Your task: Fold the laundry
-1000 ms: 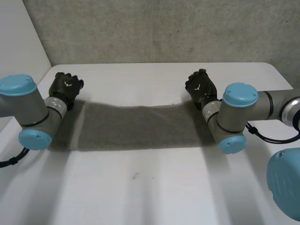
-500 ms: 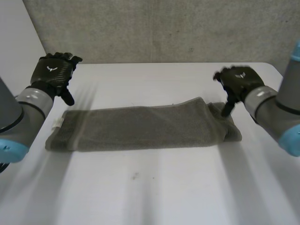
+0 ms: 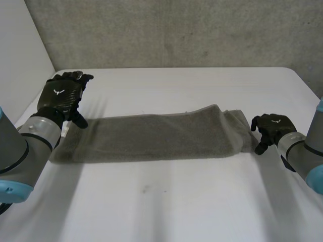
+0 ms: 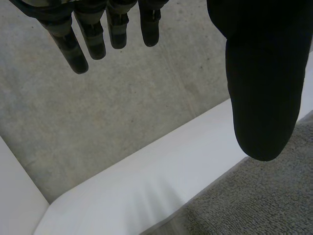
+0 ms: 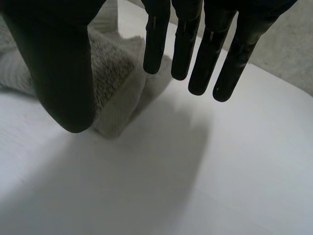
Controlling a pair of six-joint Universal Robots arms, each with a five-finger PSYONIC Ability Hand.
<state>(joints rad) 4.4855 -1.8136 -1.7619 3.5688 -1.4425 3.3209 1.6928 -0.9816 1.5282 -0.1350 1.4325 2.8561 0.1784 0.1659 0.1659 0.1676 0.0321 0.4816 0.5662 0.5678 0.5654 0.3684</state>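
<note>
Only R lowered — L hand (image 3: 61, 96), R hand (image 3: 273, 128) at towel (image 3: 151, 136) ends

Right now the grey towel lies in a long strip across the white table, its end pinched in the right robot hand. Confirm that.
Not pinched: the right wrist view shows the right robot hand open, fingers straight, beside the end of the grey towel, holding nothing. The rest stands.

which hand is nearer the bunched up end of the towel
Right. The right hand is just beside the towel's bunched end; the left hand is at the opposite, flatter end.
</note>
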